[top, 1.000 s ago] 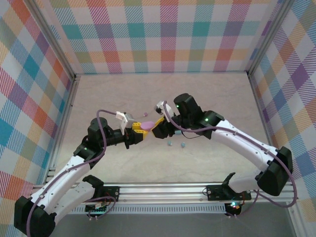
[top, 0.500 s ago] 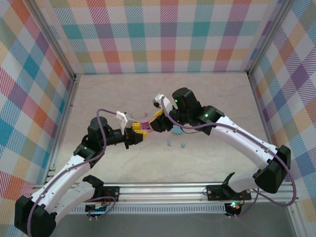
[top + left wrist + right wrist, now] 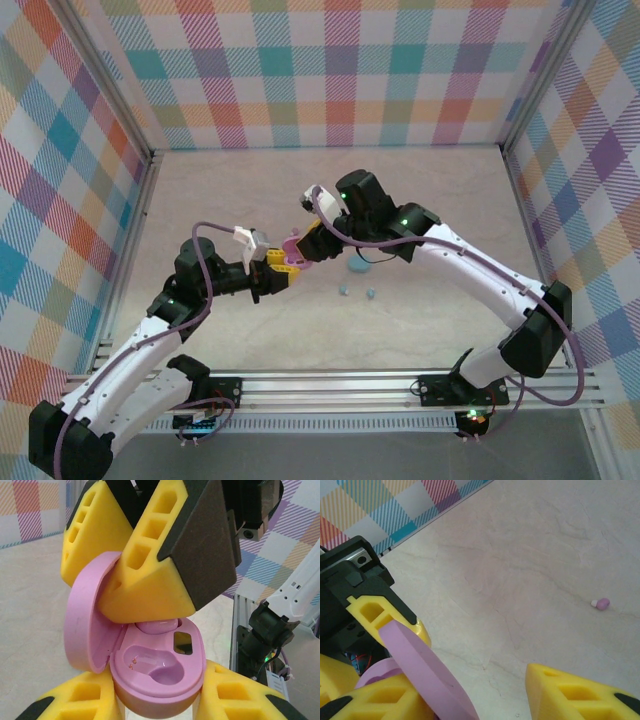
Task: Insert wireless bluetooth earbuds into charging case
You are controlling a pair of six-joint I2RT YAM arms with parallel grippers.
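Left pincer [image 3: 278,272], seen from above, is clamped on the base of an open pink charging case [image 3: 291,256] and holds it off the table near the middle of the workspace. The right pincer [image 3: 308,246] meets it from the opposite side, with its fingers at the case mouth. Just right of them a light blue case [image 3: 358,263] lies on the tabletop [image 3: 430,200]. Nearer the arms lie a light blue earbud [image 3: 343,291] and a second light blue earbud [image 3: 370,294]. The surface is pale beige with faint stone-like veining, enclosed by pastel plaid walls [image 3: 330,80] on metal framing.

From the left wrist, the case sits between that pincer's yellow fingers, its lid [image 3: 85,625] swung open to the left. A pink earbud [image 3: 156,625] rests in the far socket, directly under a right fingertip.

From the right wrist, that pincer's fingers stand well apart and pinch nothing. The lid's edge runs beside one finger. Another pink earbud [image 3: 603,603] lies alone on the beige surface, well apart.
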